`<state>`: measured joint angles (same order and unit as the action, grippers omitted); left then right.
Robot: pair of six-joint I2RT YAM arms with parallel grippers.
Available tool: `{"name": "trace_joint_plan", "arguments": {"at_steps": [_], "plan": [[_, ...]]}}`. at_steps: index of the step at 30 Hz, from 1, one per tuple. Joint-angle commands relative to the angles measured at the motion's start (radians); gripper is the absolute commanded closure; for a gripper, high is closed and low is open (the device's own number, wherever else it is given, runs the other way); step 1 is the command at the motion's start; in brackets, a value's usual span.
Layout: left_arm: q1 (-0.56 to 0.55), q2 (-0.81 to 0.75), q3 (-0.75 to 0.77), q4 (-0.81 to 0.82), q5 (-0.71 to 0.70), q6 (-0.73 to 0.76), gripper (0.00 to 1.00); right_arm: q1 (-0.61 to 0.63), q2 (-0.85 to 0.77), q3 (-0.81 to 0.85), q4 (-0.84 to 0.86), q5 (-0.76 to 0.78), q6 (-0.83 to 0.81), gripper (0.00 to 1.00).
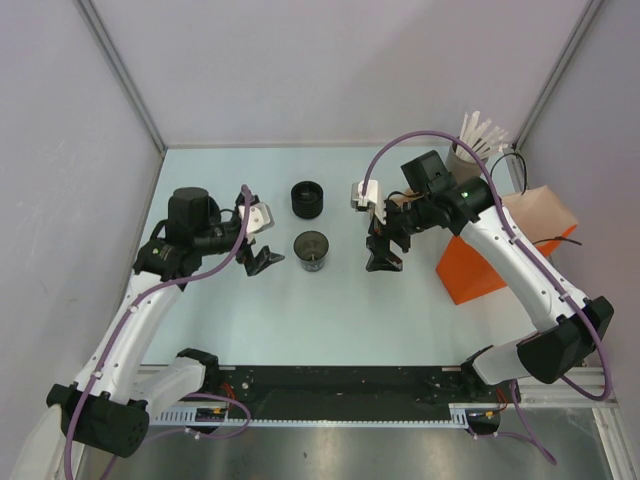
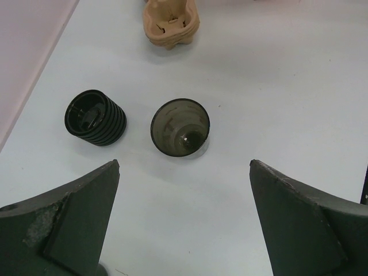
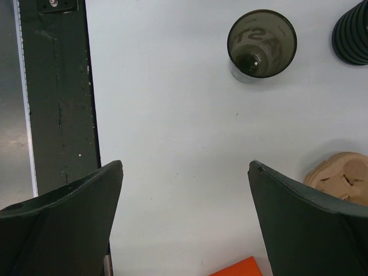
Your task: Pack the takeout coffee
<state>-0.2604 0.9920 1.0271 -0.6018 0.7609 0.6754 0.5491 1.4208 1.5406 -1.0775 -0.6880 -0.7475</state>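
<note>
The takeout coffee cup stands upright mid-table, dark outside and greyish-brown inside, its mouth uncovered. It also shows in the left wrist view as the cup and in the right wrist view as the cup. My left gripper hovers just left of it, open, with only bare table between the jaws. To the right of the cup my right gripper is open too and holds nothing. The orange bag lies further right.
A stack of black lids stands just behind the coffee cup. A tan cardboard carrier lies beyond, near the right arm. A grey tub of white sticks sits in the back right corner. A black rail runs along the near edge.
</note>
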Motion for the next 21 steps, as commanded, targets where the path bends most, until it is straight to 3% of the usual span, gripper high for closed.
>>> {"name": "trace_joint_plan", "arguments": {"at_steps": [1, 9, 21], "plan": [[0.007, -0.026, 0.042, 0.04, -0.003, -0.039, 0.0, -0.003, -0.028, 0.0, 0.03, 0.002, 0.014, 0.05], [0.007, -0.026, 0.033, 0.059, -0.009, -0.059, 0.0, -0.002, -0.023, -0.007, 0.073, 0.022, 0.046, 0.04], [0.007, -0.023, 0.033, 0.083, -0.08, -0.103, 0.0, 0.0, 0.099, 0.001, 0.47, 0.298, 0.329, 0.04]]}}
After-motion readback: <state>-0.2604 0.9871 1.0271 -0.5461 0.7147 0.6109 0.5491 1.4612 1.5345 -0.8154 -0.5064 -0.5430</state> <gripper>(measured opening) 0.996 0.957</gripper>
